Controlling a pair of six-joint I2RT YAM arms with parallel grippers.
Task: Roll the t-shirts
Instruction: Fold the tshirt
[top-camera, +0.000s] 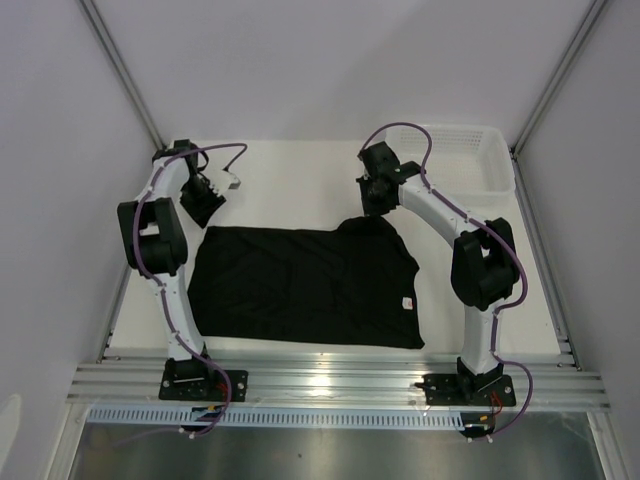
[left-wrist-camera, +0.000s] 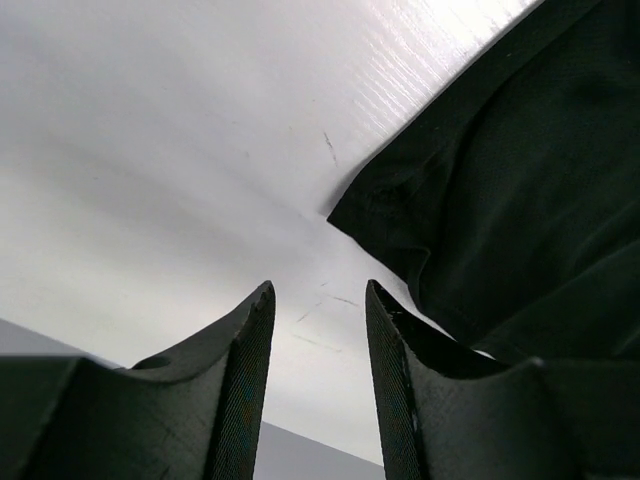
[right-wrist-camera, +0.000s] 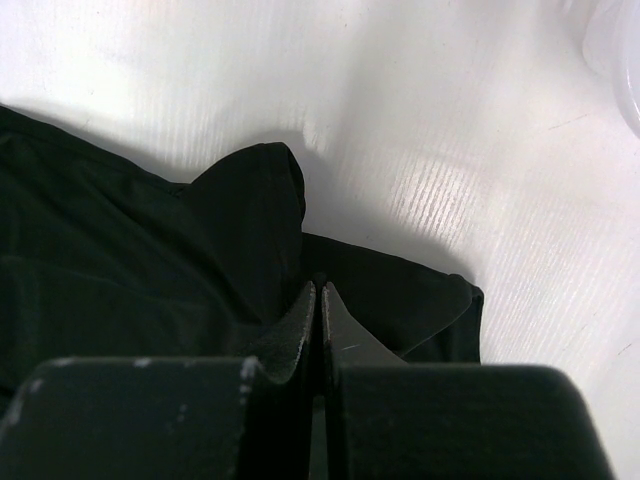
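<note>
top external showed the t-shirt (top-camera: 300, 285) spread on the tabletop (top-camera: 300, 180), likely soft and limp, best pinched at a far corner; left gripper (left-wrist-camera: 318, 300) jaws stood apart, right gripper (right-wrist-camera: 319, 292) jaws together

The left pincer (left-wrist-camera: 320, 290) fills the bottom of the frame, its dark jaws standing apart with only white tabletop (left-wrist-camera: 180, 150) showing in the gap. The black t-shirt (left-wrist-camera: 520, 180) covers the right side, one corner pointing left. The shirt's edge seems to run just behind the right-hand jaw, though contact is hard to judge.
</note>
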